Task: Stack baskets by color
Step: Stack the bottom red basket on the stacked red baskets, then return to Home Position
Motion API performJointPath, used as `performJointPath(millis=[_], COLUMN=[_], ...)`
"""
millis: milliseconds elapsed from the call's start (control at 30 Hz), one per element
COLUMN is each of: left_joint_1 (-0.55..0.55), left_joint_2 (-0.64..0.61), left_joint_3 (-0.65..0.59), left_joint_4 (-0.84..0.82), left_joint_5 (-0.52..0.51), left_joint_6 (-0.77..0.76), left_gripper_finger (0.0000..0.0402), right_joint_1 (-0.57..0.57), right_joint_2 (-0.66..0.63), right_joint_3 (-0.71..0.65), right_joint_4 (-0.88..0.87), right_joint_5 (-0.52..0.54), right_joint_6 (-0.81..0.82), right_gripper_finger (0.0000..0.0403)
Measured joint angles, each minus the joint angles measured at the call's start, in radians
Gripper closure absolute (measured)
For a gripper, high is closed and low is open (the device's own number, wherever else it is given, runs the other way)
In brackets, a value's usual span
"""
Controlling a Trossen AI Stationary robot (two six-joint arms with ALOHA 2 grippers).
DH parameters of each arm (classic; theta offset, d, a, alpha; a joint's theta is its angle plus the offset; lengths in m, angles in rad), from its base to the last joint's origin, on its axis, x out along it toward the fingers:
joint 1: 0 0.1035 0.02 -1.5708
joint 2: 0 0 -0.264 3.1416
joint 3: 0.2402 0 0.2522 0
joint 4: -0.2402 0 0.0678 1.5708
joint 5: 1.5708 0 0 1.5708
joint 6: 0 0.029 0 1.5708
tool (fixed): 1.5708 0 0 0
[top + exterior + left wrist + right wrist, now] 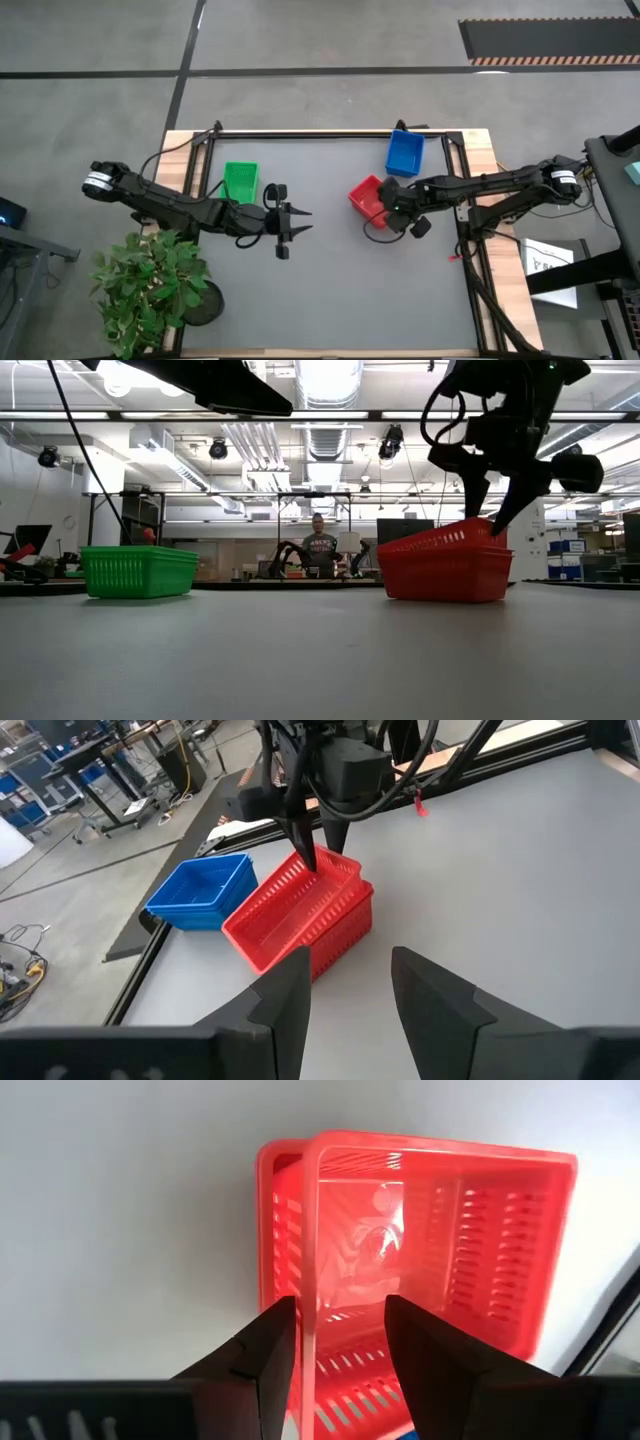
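Now the right end effector, fingers spread astride one wall, is poised over the red baskets toward the desk's right edge; the left end effector is held open mid-desk.

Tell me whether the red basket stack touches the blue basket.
Apart. The high view shows grey table between the red basket stack and the blue basket.

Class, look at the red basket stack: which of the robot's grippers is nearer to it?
Right. The right gripper straddles the red basket stack's rim, open; the left gripper hovers open, apart, mid-table.
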State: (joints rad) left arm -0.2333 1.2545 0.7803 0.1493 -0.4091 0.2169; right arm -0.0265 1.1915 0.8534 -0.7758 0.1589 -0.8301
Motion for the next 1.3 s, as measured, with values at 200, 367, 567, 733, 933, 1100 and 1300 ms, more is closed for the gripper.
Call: performJointPath(millis=[200, 367, 567, 733, 933, 1100, 1300], left_joint_1=[0.000, 0.000, 0.000, 0.000, -0.004, -0.009, -0.092], left_joint_2=[0.000, 0.000, 0.000, 0.000, 0.000, 0.000, -0.085], left_joint_3=[0.000, -0.001, -0.002, -0.002, -0.002, -0.003, -0.065], left_joint_4=[0.000, -0.001, -0.001, -0.001, -0.039, -0.089, -0.195], left_joint_5=[0.000, 0.000, 0.000, 0.000, 0.001, 0.039, 0.148], left_joint_6=[0.000, 0.000, 0.000, 0.000, -0.001, 0.000, -0.001], left_gripper_finger=[0.0276, 0.0276, 0.0276, 0.0276, 0.0276, 0.0276, 0.0309], right_joint_1=[0.000, 0.000, 0.000, 0.000, 0.000, 0.002, 0.069], right_joint_2=[0.000, 0.000, 0.000, 0.000, -0.005, -0.024, -0.107], right_joint_3=[0.034, 0.070, 0.093, 0.109, 0.150, 0.124, -0.084], right_joint_4=[-0.032, -0.088, -0.132, -0.160, -0.199, -0.118, 0.261], right_joint_5=[0.000, 0.000, 0.001, 0.001, -0.036, -0.133, -0.137], right_joint_6=[0.028, 0.090, 0.139, 0.185, 0.316, 0.431, 0.455], right_gripper_finger=[0.0254, 0.0254, 0.0254, 0.0254, 0.0255, 0.0275, 0.0350])
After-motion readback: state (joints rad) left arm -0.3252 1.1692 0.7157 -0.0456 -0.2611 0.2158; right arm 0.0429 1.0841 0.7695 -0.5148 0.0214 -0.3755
